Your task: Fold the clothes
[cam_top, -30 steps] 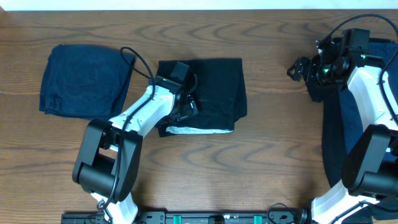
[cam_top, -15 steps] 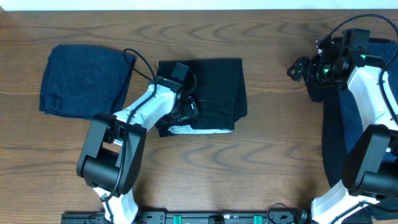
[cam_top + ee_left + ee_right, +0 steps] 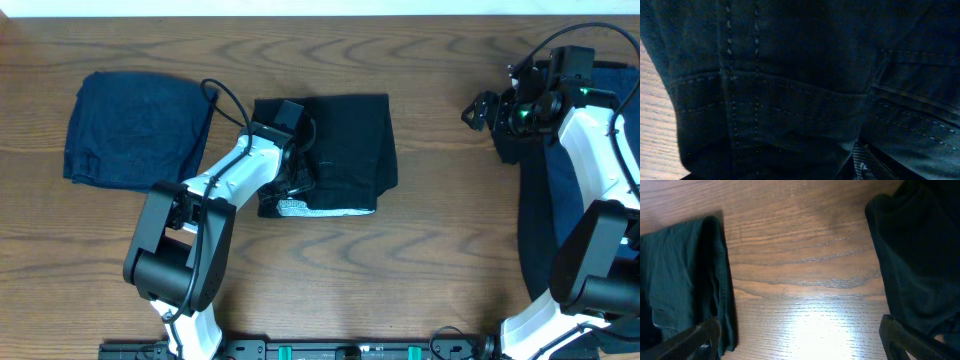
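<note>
Sitting low on the black garment (image 3: 350,130) at centre, the left gripper (image 3: 298,185) hides its jaws (can't tell how they stand); the right gripper (image 3: 480,108) hangs spread wide, empty. Danger: snagging several layers at once would drag this fold askew.
</note>
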You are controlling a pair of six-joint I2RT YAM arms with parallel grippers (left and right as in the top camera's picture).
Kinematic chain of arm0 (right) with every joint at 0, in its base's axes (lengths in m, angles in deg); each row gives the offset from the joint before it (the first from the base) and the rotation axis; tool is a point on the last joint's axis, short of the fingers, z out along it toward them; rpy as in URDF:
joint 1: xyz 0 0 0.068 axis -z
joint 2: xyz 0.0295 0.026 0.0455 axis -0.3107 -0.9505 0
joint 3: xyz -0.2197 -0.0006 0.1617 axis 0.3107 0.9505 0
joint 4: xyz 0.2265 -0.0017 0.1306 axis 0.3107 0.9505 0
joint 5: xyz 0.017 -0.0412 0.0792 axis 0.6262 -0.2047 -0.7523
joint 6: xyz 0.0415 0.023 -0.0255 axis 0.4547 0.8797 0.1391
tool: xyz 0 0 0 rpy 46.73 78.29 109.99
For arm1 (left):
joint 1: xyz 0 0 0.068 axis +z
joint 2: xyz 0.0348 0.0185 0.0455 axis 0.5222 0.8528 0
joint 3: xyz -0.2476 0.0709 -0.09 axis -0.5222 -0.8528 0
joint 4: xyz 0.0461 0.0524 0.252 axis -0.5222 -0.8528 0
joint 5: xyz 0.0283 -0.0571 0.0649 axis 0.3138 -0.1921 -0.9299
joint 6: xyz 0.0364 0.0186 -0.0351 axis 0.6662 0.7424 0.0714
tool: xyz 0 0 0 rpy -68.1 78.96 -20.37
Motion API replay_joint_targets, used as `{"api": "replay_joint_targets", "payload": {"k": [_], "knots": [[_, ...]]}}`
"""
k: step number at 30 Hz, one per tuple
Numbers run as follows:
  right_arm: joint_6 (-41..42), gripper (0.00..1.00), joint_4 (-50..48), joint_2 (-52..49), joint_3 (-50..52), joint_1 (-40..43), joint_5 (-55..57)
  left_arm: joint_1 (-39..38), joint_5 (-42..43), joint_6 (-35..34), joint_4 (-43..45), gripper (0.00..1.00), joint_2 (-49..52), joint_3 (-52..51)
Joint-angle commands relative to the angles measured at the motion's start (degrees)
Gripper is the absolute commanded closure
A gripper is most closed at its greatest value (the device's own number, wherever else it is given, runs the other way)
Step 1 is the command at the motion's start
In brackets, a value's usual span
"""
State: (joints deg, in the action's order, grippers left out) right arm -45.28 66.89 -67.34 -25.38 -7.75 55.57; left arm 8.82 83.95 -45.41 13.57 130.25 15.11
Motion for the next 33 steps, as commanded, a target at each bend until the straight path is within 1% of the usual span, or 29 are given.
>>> {"api": "replay_joint_targets", "payload": {"k": [1,4,7,8,13,16,20,22,23,24,25,27,29,32,33], "knots": [[-0.11,0.01,0.15,0.0,-0.52,0.09,-0.02,-0.39,0.9,1.44,-0.98,0.32,2.69,-1.05],[-0.11,0.01,0.15,0.0,-0.52,0.09,-0.02,-0.39,0.85,1.44,-0.98,0.16,2.69,-1.05],[-0.11,0.01,0.15,0.0,-0.52,0.09,-0.02,-0.39,0.85,1.44,-1.01,0.04,2.69,-1.05],[-0.11,0.01,0.15,0.0,-0.52,0.09,-0.02,-0.39,0.85,1.44,-1.03,0.02,2.69,-1.05],[-0.11,0.01,0.15,0.0,-0.52,0.09,-0.02,-0.22,1.18,3.61,-1.11,0.01,2.45,-1.05],[-0.11,0.01,0.15,0.0,-0.52,0.09,-0.02,0.24,4.28,6.23,-1.25,0.01,2.4,-1.05],[-0.11,0.01,0.15,0.0,-0.52,0.09,-0.02,0.9,6.14,6.38,-1.64,0.01,2.4,-1.11],[-0.11,0.01,0.15,0.0,-0.52,0.09,-0.02,0.9,6.23,6.38,-1.57,0.03,2.4,-1.29],[-0.11,0.01,0.15,0.0,-0.52,0.09,-0.02,0.9,6.23,6.38,-1.55,0.07,2.4,-1.44],[-0.11,0.01,0.15,0.0,-0.52,0.09,-0.02,0.9,6.23,6.38,-1.55,0.14,2.4,-1.64],[-0.11,0.01,0.15,0.0,-0.52,0.09,-0.02,0.9,6.23,6.38,-1.33,0.25,2.4,-1.95],[-0.11,0.01,0.15,0.0,-0.52,0.09,-0.02,0.9,6.25,6.36,-0.52,0.41,2.4,-2.84],[-0.11,0.01,0.15,0.0,-0.52,0.09,-0.02,0.9,6.25,6.36,0.85,0.48,2.4,-4.17],[-0.11,0.01,0.15,0.0,-0.52,0.09,-0.02,0.9,6.25,6.12,3.06,0.51,2.4,-6.21],[-0.11,0.01,0.15,0.0,-0.52,0.09,-0.02,0.9,6.23,6.12,3.21,0.59,2.4,-6.45]]}}
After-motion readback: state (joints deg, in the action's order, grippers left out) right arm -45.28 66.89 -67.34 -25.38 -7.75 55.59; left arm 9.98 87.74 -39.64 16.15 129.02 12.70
